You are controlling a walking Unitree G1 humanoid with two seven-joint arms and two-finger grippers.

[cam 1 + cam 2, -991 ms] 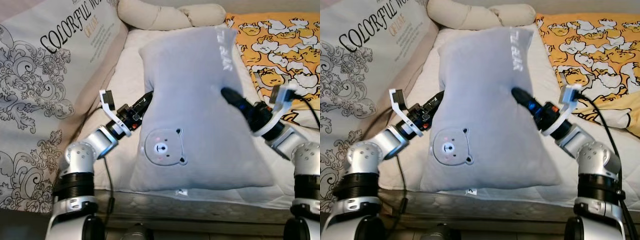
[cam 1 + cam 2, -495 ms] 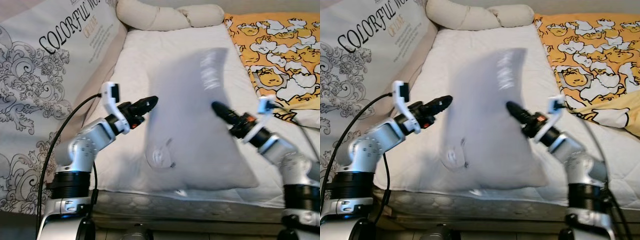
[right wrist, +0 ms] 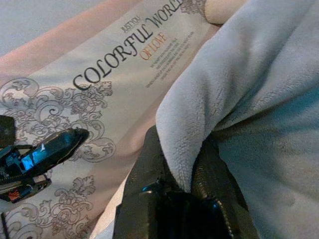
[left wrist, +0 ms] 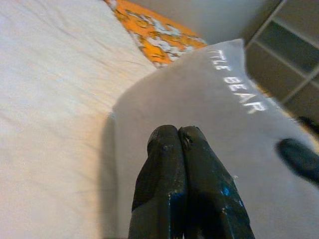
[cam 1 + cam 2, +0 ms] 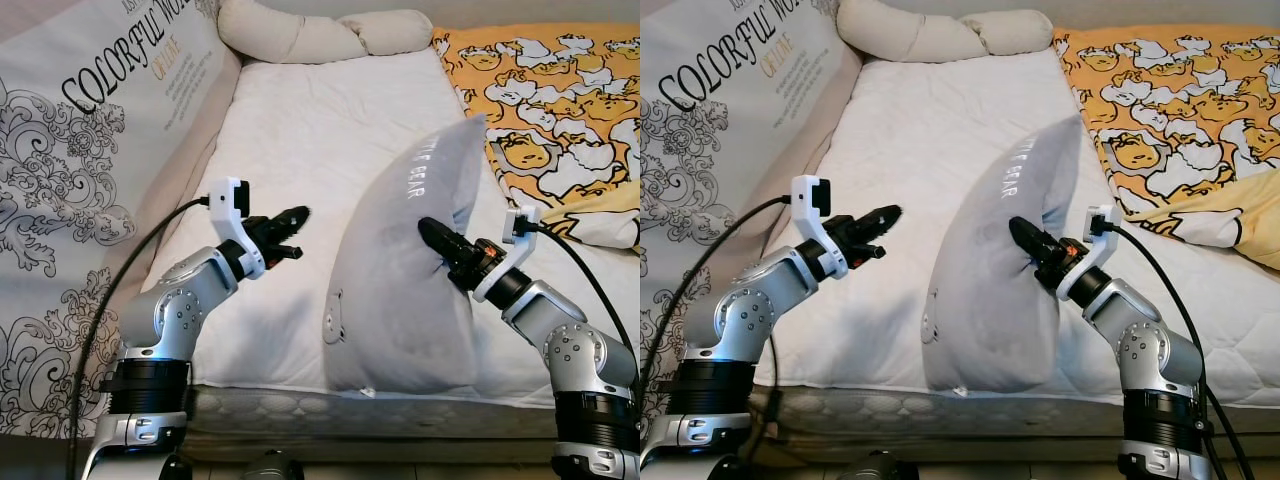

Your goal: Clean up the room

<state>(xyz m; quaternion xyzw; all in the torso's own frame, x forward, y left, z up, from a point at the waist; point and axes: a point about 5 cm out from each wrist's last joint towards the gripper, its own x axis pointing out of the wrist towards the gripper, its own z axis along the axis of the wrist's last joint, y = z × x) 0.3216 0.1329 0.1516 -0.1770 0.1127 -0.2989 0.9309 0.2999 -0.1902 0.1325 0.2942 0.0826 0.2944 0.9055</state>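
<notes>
Lying under it all is a bed [image 5: 300, 120] with a white quilted cover. A big printed cushion [image 5: 90, 150] with curly patterns and letters leans along the robot's left side. A beige bolster [image 5: 320, 35] sits at the far end, and an orange blanket [image 5: 560, 90] with yellow ducks lies on the right.

The grey pillow [image 5: 400, 290] stands up on its edge near the front of the bed. It looks soft and fuzzy, with white letters and a small bear face. The right tool [image 5: 432, 236] pinches a fold of the pillow; the right wrist view shows the fluffy cloth squeezed between both black fingers [image 3: 144, 169]. The left tool [image 5: 293, 216] hangs apart from the pillow, fingers pressed together on nothing. Behind the pillow, the left wrist view shows what may be dark shelves, but it is blurry.
</notes>
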